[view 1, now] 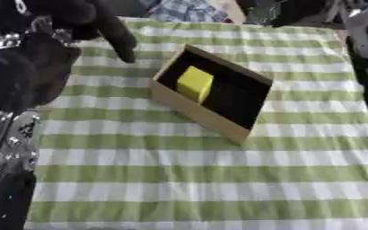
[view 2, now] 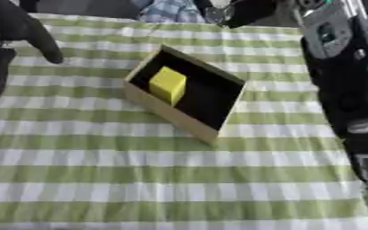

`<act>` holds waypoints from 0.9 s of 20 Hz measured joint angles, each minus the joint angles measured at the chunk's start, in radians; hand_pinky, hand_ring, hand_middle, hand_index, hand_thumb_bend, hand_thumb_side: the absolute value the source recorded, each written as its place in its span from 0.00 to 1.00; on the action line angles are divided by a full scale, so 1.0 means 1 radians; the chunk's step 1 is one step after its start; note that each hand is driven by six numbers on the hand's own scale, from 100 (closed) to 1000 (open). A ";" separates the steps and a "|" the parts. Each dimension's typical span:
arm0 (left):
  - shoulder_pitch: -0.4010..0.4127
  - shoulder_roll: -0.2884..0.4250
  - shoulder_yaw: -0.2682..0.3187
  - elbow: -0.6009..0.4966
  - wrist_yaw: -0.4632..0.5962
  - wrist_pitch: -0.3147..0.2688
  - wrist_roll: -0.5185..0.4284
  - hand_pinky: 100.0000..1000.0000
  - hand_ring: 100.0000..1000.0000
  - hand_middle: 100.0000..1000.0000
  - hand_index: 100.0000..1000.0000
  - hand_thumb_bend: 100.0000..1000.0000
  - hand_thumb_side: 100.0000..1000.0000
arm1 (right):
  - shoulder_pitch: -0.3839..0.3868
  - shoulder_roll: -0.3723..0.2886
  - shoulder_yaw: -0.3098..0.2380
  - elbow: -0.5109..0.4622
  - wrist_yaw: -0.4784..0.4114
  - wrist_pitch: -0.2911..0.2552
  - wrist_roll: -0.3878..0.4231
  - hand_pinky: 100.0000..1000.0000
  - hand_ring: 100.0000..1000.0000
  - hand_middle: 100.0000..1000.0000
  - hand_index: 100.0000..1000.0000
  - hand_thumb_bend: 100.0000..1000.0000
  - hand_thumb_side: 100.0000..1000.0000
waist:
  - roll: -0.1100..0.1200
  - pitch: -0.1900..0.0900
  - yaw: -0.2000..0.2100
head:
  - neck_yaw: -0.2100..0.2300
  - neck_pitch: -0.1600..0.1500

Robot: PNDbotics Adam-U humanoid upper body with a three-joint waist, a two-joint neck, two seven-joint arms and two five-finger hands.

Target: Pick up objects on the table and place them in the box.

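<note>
A shallow cardboard box [view 1: 189, 113] with a dark inside lies askew in the middle of the green-and-white checked table [view 1: 187, 179]. A yellow block [view 1: 194, 84] sits inside it, toward its left end. My left hand [view 1: 101, 24] hangs black at the upper left, above the cloth and to the left of the box. Its fingers [view 1: 126, 51] stretch out to the right, high above the table, and hold nothing. My right arm [view 2: 340, 90] runs along the right edge, apart from the box. Its hand [view 2: 328, 29] shows near the top right.
Checked cloth and dark gear [view 2: 175, 11] lie beyond the table's far edge. The left arm's silver joints [view 1: 10, 134] cover the table's left edge.
</note>
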 measured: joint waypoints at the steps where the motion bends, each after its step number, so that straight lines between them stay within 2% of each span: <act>1: 0.000 0.000 0.000 0.000 -0.002 0.000 0.000 0.51 0.61 0.60 0.76 0.00 0.62 | 0.013 -0.014 -0.005 -0.025 -0.005 0.010 -0.009 0.86 0.89 0.83 0.87 0.00 0.50 | 0.000 0.000 -0.001 | 0.004 0.000; 6: 0.000 0.002 0.003 0.000 -0.010 -0.001 0.000 0.51 0.61 0.60 0.76 0.00 0.63 | 0.098 -0.081 -0.040 -0.127 -0.030 0.056 -0.056 0.85 0.89 0.83 0.87 0.00 0.56 | 0.002 0.001 -0.009 | 0.022 -0.001; 7: 0.001 0.005 0.003 0.000 -0.012 -0.001 0.001 0.51 0.61 0.60 0.76 0.00 0.63 | 0.116 -0.093 -0.048 -0.143 -0.039 0.067 -0.068 0.86 0.89 0.83 0.88 0.00 0.64 | 0.003 0.001 -0.012 | 0.025 -0.001; 14: 0.006 0.018 0.004 0.000 -0.024 -0.008 0.003 0.50 0.61 0.60 0.76 0.00 0.64 | 0.231 -0.155 -0.106 -0.206 -0.128 0.154 -0.141 0.88 0.89 0.82 0.86 0.00 0.63 | 0.007 0.010 -0.026 | 0.035 -0.001; 18: 0.006 0.027 0.010 0.000 -0.032 -0.015 0.009 0.50 0.61 0.60 0.76 0.00 0.64 | 0.298 -0.185 -0.147 -0.241 -0.154 0.197 -0.197 0.89 0.88 0.81 0.85 0.00 0.56 | 0.014 0.020 -0.035 | 0.040 -0.004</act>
